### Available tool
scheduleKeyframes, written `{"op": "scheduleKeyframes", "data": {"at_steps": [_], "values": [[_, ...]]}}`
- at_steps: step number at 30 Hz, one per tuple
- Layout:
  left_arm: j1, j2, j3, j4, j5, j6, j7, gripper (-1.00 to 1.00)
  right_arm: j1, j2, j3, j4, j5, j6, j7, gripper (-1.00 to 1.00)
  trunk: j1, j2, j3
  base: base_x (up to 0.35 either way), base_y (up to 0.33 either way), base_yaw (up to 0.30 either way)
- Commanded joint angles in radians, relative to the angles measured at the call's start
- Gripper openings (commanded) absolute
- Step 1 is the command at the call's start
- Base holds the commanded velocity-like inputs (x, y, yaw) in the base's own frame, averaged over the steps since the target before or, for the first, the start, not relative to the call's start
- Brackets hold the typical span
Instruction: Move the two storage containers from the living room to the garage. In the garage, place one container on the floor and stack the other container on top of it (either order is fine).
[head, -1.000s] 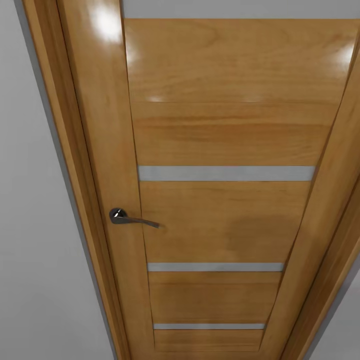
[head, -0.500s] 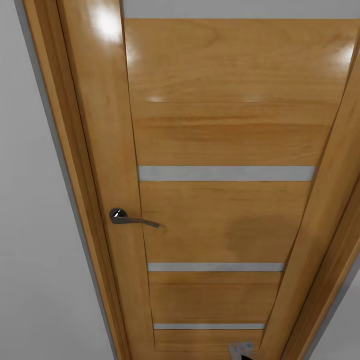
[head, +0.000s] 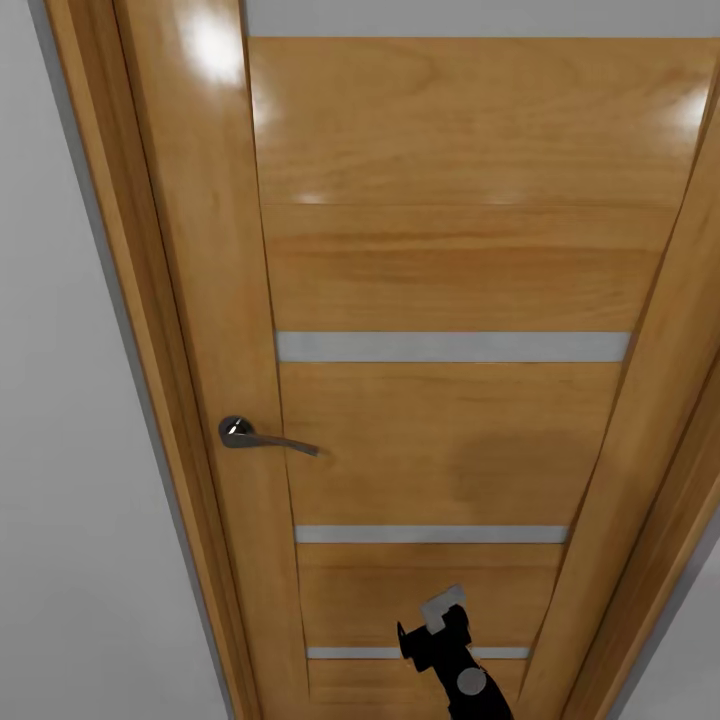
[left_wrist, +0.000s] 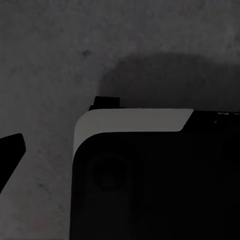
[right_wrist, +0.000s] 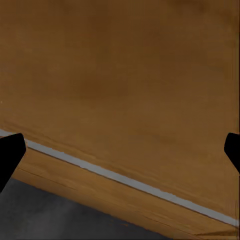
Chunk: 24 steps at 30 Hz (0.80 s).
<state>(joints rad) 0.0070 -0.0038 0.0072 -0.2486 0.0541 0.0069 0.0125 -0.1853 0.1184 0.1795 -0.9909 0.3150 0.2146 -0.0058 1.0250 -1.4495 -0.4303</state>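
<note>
Containers are not in sight; by the task they are light, stiff plastic bins, best held at a rim. A wooden door (head: 440, 280) stands ahead, its handle (head: 262, 437) at 9 o'clock. The right tool (right_wrist: 120, 150) is wide; the left tool I cannot tell.

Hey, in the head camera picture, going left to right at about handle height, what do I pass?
Grey wall → wooden door frame → metal door handle → wooden door panel → the door frame's right side. Lower down, the right gripper rises in front of the door.
</note>
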Motion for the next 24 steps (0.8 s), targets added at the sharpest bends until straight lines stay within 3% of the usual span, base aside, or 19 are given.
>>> {"op": "scheduleKeyframes", "data": {"at_steps": [1, 7, 15, 24], "values": [[0.001, 0.0, 0.0, -0.002, 0.006, 0.001, 0.001, 1.0, 0.0, 0.0, 0.006, -0.016, 0.01, 0.017, -0.001, 1.0, 0.0, -0.001, -0.001, 0.0, 0.0, 0.0], [0.001, -0.001, 0.0, -0.004, 0.006, 0.001, 0.001, 1.0, 0.0, 0.0, 0.052, -0.106, 0.009, 0.084, -0.001, 1.0, 0.0, -0.001, -0.001, 0.0, 0.0, 0.0], [0.001, -0.002, 0.0, -0.004, 0.006, 0.002, 0.001, 1.0, 0.002, 0.003, 0.117, -0.132, 0.01, 0.113, -0.028, 1.0, 0.0, -0.001, -0.001, 0.0, 0.0, 0.0], [0.001, -0.002, 0.0, -0.005, 0.006, 0.002, 0.001, 1.0, 0.014, -0.002, 0.13, -0.228, 0.011, 0.128, -0.065, 1.0, 0.0, -0.001, -0.001, 0.0, 0.0, 0.0]]}}
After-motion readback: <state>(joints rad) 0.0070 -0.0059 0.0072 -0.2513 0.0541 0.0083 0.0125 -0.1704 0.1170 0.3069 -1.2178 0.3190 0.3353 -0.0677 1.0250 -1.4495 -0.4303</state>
